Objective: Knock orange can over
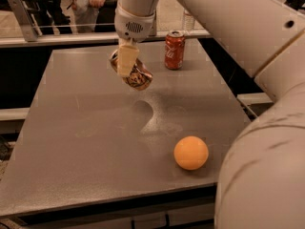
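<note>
Pincer (pixel 127 64) is pinching the orange can (pixel 137 76) near its top end, over the far-middle of the table (pixel 71 142). The can is tilted and lifted clear of the surface. Red can (pixel 174 50) stands upright just beyond it. Orange ball (pixel 190 152) sits near the front, well apart.

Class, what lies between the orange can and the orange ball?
Only bare table, in the camera view. The gripper holds the orange can tilted.
</note>
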Controlling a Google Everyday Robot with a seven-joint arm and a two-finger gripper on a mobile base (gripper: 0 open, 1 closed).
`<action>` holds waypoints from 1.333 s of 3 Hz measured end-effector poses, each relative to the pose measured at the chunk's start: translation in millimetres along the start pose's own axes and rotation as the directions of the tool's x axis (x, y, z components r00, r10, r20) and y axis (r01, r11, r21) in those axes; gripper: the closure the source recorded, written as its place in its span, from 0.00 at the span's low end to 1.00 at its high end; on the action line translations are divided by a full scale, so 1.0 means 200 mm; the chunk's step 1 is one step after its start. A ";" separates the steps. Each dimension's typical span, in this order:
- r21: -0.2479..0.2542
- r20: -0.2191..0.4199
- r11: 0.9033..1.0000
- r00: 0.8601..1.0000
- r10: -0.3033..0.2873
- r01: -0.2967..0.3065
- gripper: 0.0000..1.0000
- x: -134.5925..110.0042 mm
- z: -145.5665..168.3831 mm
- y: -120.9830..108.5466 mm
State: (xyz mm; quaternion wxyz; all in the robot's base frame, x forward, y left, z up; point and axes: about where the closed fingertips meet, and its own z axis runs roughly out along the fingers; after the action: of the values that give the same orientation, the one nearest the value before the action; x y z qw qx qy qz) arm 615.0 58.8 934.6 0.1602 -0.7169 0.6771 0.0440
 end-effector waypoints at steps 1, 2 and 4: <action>-0.071 -0.105 0.995 0.991 -0.084 0.077 0.85 0.02 0.05 0.08; -0.107 -0.164 0.986 0.976 -0.141 0.124 0.62 0.02 0.10 0.13; -0.139 -0.216 0.974 0.954 -0.208 0.181 0.15 -0.01 0.17 0.19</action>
State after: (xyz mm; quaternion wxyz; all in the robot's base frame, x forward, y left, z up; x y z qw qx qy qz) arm 582.6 68.3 897.0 0.0419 -0.7886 0.6133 -0.0151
